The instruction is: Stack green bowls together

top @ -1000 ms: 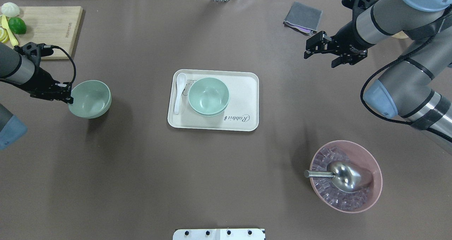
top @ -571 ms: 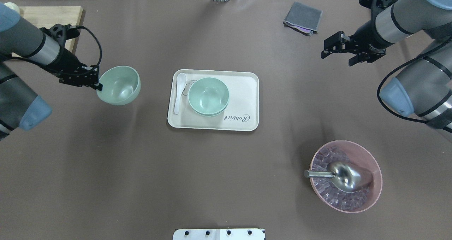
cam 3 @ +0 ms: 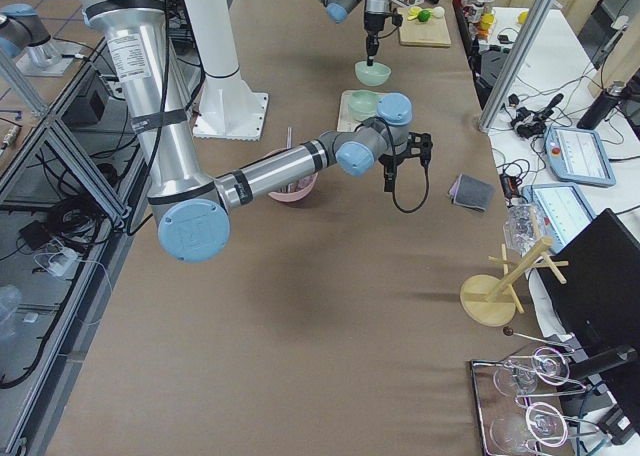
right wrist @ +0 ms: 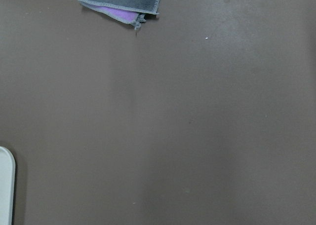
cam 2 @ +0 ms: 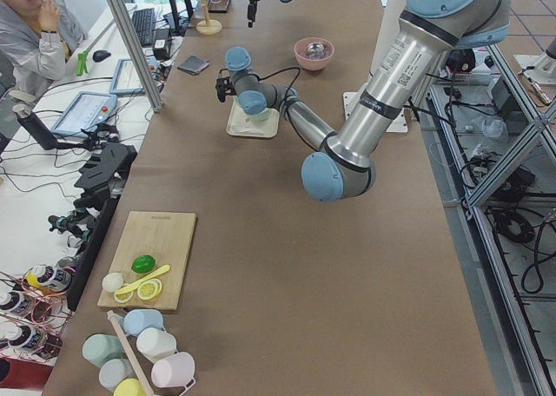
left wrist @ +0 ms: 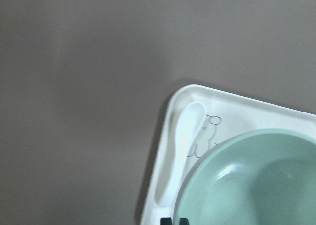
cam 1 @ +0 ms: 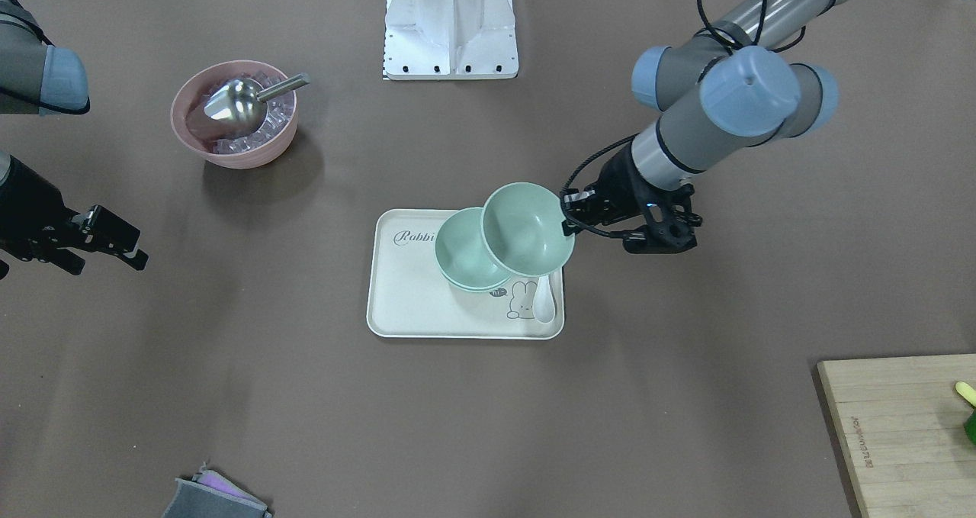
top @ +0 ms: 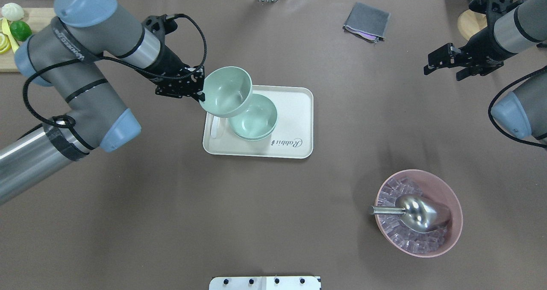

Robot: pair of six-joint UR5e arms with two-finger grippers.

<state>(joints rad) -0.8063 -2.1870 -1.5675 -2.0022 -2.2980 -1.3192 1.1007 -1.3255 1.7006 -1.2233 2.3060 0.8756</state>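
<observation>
Swung from the desk's left edge, my left claw grips a green bowl needing centring over the nested pair.

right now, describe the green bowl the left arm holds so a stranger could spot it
Find the white tray mid-table. Over its corner nearest the left gripper hangs the green bowl, pinched by its rim. Unlike the stacked bowls in the tray, it is held in the air.
</observation>
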